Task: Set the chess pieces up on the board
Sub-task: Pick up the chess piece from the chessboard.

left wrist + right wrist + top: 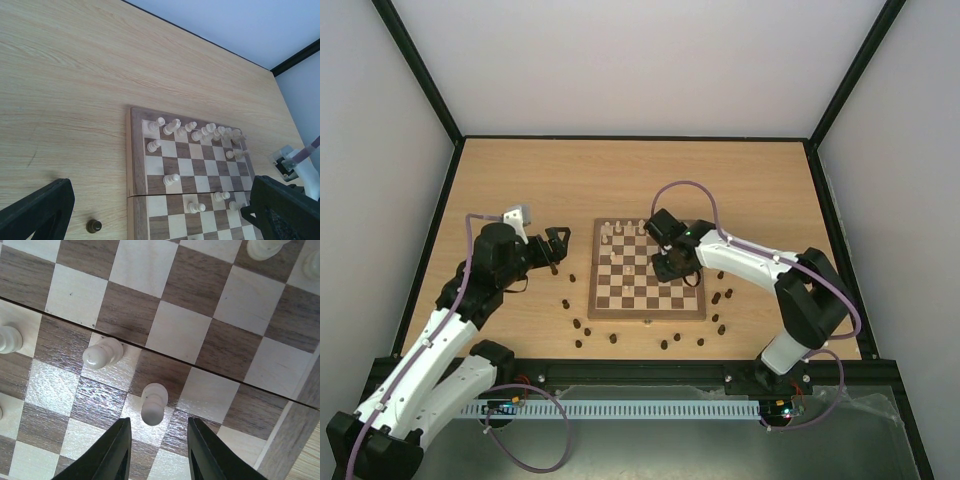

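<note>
The chequered wooden board (pixel 695 309) lies mid-table. Cream pieces (pixel 620 231) line its far rank, with a few more on inner squares (pixel 171 178). Dark pieces (pixel 582 326) lie scattered on the table around the board's near and side edges. My right gripper (pixel 670 258) hangs over the board's right half, open and empty. In the right wrist view its fingers (pixel 117 452) straddle a cream pawn (pixel 153 403) standing just beyond the tips. My left gripper (pixel 556 250) is open and empty, left of the board, with one dark piece (pixel 93 226) on the table between its fingers (pixel 37 210).
The board (pixel 135 165) has a seam across its middle and a small metal clasp (pixel 648 320) on its near edge. Black frame rails (pixel 640 368) edge the table. The right arm's cable (pixel 690 186) loops above the board.
</note>
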Motion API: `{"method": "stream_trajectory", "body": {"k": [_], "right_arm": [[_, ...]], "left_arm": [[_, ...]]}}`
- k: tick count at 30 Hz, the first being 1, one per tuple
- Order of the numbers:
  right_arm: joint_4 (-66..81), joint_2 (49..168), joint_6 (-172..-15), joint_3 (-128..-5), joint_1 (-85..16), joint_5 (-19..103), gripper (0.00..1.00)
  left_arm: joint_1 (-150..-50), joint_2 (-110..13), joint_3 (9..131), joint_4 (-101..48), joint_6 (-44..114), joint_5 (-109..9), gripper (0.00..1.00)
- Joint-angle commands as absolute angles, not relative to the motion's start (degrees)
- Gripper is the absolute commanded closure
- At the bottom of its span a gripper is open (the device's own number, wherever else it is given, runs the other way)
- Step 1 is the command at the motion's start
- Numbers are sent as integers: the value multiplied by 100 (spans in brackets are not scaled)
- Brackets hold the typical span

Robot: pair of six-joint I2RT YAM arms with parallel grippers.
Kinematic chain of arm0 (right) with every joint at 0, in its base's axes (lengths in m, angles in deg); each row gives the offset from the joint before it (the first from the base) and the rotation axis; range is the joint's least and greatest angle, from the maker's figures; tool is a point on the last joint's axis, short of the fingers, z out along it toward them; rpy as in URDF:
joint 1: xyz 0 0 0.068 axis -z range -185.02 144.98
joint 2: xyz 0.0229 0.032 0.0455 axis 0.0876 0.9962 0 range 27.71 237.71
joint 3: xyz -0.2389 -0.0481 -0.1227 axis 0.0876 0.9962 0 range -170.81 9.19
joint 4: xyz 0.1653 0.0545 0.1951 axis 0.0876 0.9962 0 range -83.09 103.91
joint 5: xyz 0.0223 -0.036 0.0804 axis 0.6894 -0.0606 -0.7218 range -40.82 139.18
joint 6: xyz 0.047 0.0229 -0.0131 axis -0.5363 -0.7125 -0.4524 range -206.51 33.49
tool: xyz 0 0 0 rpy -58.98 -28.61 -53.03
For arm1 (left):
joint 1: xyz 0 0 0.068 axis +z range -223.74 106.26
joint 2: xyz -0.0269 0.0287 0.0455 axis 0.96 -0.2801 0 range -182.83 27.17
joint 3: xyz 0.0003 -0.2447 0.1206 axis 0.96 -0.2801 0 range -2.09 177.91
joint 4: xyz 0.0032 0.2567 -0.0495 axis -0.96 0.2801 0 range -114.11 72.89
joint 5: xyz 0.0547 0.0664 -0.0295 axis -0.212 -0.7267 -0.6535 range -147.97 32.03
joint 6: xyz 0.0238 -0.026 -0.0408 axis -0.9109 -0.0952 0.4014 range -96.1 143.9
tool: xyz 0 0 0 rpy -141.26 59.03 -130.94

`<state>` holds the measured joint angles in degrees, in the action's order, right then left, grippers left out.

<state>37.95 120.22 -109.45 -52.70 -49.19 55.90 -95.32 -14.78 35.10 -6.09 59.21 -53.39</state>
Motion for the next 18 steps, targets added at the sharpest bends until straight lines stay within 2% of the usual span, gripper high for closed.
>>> {"method": "stream_trajectory", "body": {"k": [1,9,18], "right_arm": [[3851,12219,-10910,-5351,-4976,5559,68],[3819,12525,-10875,-5451,-4974,5623,76],[3902,12662,-10849,-5665,-4968,5785,76]], "left_arm": [[-9553,-1412,3501,-513,5968,-5411,1],[-9556,-1430,3526,-523,5969,-5411,0],[-9560,-1430,3551,-495,5935,-5436,1]]}}
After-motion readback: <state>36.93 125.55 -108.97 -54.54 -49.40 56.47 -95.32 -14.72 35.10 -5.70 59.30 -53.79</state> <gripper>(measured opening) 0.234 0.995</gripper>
